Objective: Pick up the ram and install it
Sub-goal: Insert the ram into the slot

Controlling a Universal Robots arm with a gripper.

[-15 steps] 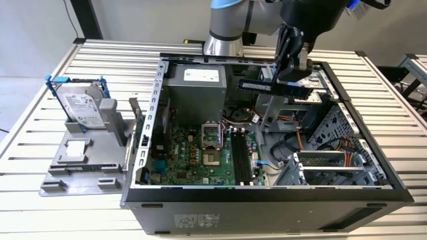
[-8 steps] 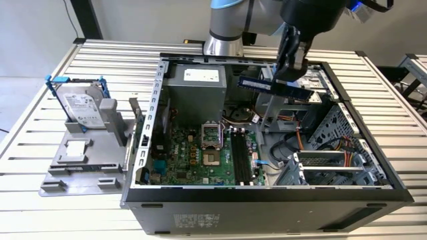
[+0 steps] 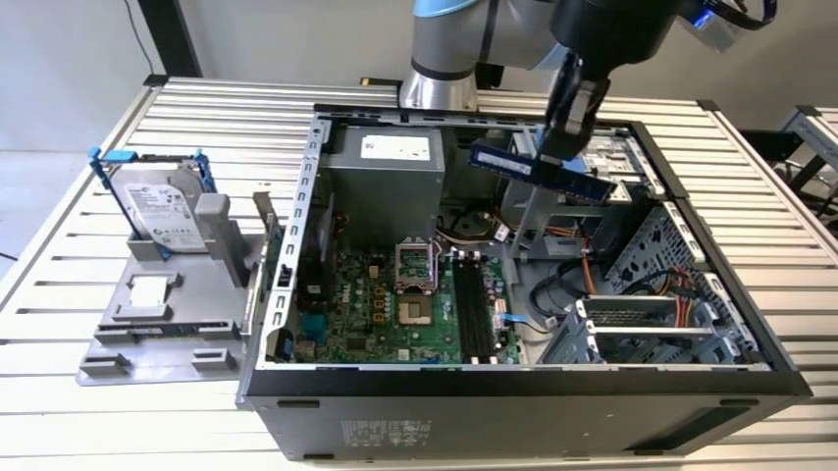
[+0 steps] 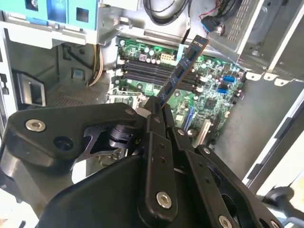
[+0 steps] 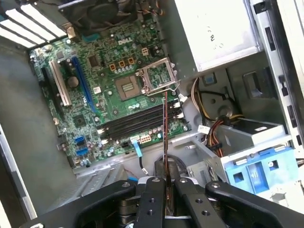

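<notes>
One claw (image 3: 560,152) clamped on one ram (image 3: 504,162), held above one motherboard (image 3: 392,304); one hard drive (image 3: 164,208) outside case (image 3: 524,385).

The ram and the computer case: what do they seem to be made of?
The ram: probably circuit board, dark and matte, with chips along its face, clamped in the gripper. The computer case: apparently sheet metal, bare grey inside with punched holes, black outside.

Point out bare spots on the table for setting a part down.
Bare slats of the table lie in front of the grey fixture, behind the hard drive, and at the exterior view's right of the case. Inside it is crowded; the gripper holds the ram above.
</notes>
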